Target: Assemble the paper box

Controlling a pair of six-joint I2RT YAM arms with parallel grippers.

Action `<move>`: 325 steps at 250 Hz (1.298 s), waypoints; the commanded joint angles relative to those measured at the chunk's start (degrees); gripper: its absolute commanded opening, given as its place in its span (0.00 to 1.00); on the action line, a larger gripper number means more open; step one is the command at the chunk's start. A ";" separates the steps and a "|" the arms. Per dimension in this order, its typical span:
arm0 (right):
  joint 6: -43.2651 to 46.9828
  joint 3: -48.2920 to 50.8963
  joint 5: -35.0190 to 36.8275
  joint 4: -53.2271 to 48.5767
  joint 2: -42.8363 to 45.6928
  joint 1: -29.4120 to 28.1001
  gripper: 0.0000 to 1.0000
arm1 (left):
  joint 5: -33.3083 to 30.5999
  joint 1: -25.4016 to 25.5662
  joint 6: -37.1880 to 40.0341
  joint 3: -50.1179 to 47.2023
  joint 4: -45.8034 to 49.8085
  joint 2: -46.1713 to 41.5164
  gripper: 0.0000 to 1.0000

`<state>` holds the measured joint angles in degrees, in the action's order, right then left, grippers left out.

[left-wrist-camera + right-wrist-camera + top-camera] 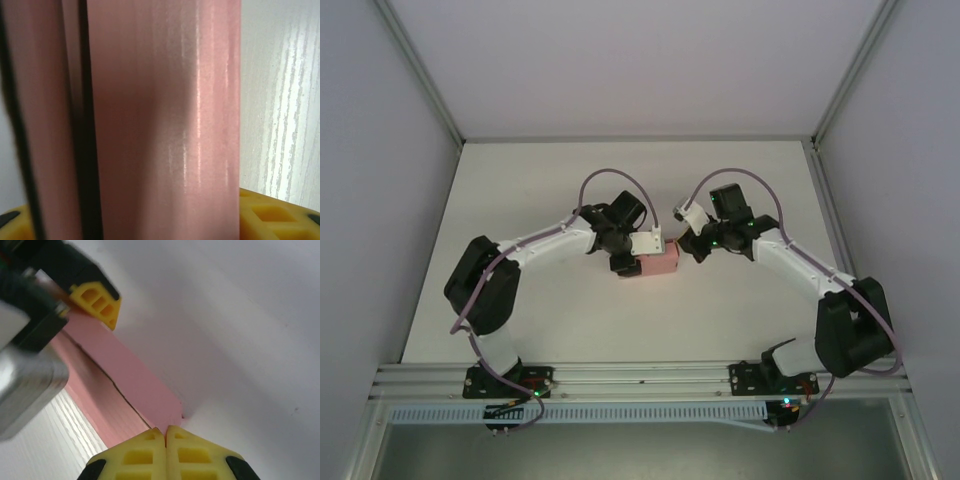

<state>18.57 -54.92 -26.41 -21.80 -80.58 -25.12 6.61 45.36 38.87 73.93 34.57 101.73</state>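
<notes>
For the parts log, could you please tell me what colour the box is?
Pink; the box shows best in the top external view.

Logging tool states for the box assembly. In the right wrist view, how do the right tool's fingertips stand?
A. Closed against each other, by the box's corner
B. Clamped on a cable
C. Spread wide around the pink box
A: on the right tool the two yellow tips meet with no gap between them, right beside the near corner of the paper box.
</notes>
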 commanded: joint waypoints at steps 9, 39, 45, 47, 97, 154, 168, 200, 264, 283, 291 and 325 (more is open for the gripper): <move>-20.75 -7.30 -1.53 -4.37 -3.28 -0.69 0.00 | -3.24 0.08 -2.70 1.26 0.28 2.58 0.57; -25.77 -12.61 -2.03 -13.28 -6.16 -0.55 0.00 | -4.96 0.33 -2.70 1.30 0.29 3.10 0.57; -26.20 -13.59 -1.78 -14.72 -6.70 -0.54 0.00 | -5.15 0.34 -2.64 1.25 0.27 3.19 0.57; -26.39 -13.87 -1.77 -15.15 -6.88 -0.54 0.00 | -5.19 0.32 -2.63 1.22 0.31 3.16 0.57; -27.63 -22.13 -9.33 -27.01 -11.75 1.54 0.00 | -6.20 0.28 -1.96 0.56 0.32 3.27 0.56; -29.50 -23.94 -17.49 -29.16 -14.78 4.22 0.00 | -6.61 0.18 -1.52 0.86 0.33 3.62 0.55; -27.88 -23.58 -13.98 -29.74 -14.48 4.18 0.00 | -6.51 0.16 -1.46 0.99 0.33 3.54 0.55; -26.24 -18.54 -6.37 -24.33 -12.91 3.93 0.00 | -6.09 0.15 -1.85 1.29 -1.37 3.43 0.55; -24.99 -5.21 3.86 -7.21 -5.77 1.33 0.00 | -5.48 0.02 -3.33 2.14 -1.77 3.56 0.55; -25.56 -3.48 3.60 -4.96 -3.52 0.82 0.00 | -5.23 0.05 -3.91 2.44 -1.98 3.23 0.56; -24.98 -2.79 3.93 -3.80 -2.50 0.25 0.00 | -5.00 0.04 -4.11 2.45 -2.18 2.97 0.57; -24.28 -0.52 6.93 -1.38 -0.02 -2.19 0.00 | -4.60 0.00 -5.36 2.40 -3.44 1.62 0.61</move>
<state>-6.76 -57.87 -23.20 -25.39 -82.24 -25.28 1.69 45.74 35.99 75.66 32.18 103.20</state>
